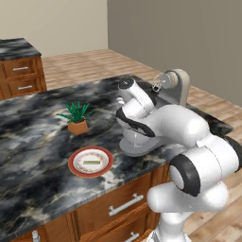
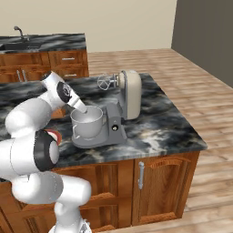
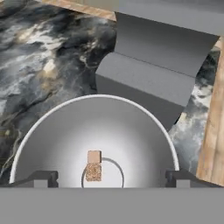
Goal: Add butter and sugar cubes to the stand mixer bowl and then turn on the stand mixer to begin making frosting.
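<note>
Pincer (image 3: 112,178) hangs released over the stand mixer bowl (image 3: 57,135), its dark fingertips (image 3: 43,178) spread wide near opposite sides of the rim. Two sugar cubes (image 3: 93,166) lie touching on the bowl's bottom. Beyond the bowl rises the stand mixer (image 2: 125,98), head tilted back, whisk lifted. Off to the arm's left, the butter (image 1: 91,162) rests on a red-rimmed plate (image 1: 75,168), near a potted plant (image 1: 76,116)

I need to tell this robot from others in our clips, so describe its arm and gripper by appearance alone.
The glossy white arm is built from thick rounded segments, separated by dark, near-black bands at the joints. No loose cables or lettering are visible. The gripper ends in two small, blocky dark grey finger tips.
</note>
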